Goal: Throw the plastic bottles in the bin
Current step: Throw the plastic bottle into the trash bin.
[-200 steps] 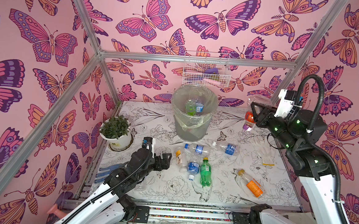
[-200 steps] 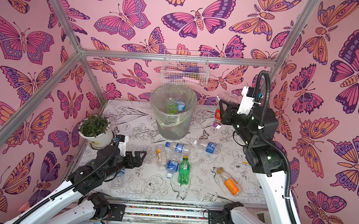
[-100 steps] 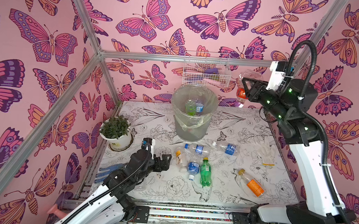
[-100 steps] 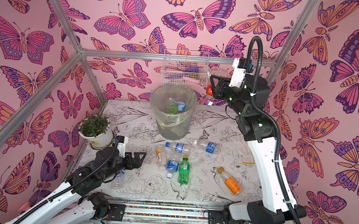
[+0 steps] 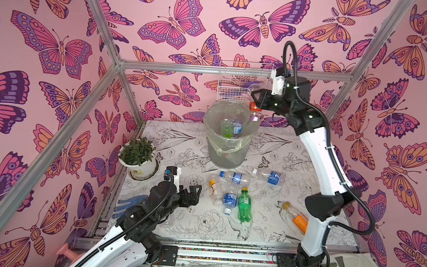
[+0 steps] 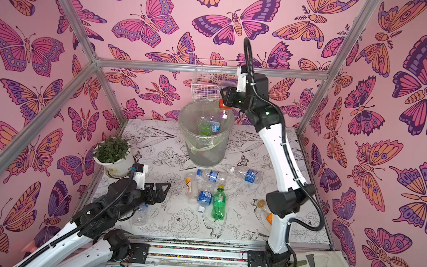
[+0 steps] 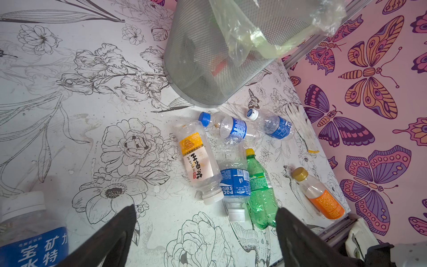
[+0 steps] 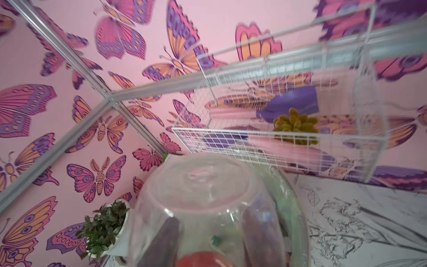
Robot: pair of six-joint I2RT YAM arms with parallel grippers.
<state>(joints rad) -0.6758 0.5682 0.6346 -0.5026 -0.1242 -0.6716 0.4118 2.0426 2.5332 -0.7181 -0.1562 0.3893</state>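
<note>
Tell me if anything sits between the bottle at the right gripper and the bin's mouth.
Nothing visible does. The red-labelled bottle hangs neck-down at the right gripper, over the bin's open mouth near its rim. The white wire basket is behind it, not beneath.

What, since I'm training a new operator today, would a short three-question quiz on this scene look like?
1. How many green bottles lie on the table?
2. True or false: the left gripper grips a bottle.
3. Where is the red-labelled bottle that is at the right gripper?
A) flat on the table
B) over the bin, cap down
C) between the left gripper's jaws

Key:
1. One.
2. False: its jaws stand wide apart with nothing between them.
3. B.
</note>
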